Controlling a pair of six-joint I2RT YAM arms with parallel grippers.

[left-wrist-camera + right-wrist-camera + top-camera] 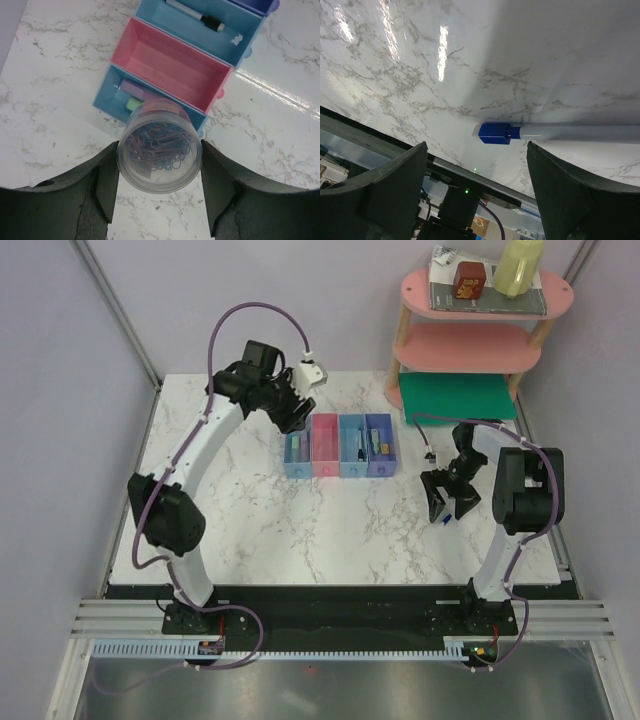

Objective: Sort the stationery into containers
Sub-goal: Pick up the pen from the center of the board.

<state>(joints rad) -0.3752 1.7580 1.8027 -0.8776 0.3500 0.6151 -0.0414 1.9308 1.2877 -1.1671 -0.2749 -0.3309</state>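
Paper-clip tub (159, 155) | left claw (159, 172) grips it (near blue bin (111, 89)) | right claw (477, 165) wide

We find a robotics laboratory test cell. Plain lilac partition walls (60, 440) on bare metal posts (115, 310) enclose one marble-patterned table (250, 530). A cabled left arm (200, 450) and right arm (525, 500) are bolted to a black base rail (340, 625) at 6 o'clock. We see only staged props: a row of bins (325, 440) at centre and a pink tiered shelf (470, 345) at 1 o'clock.
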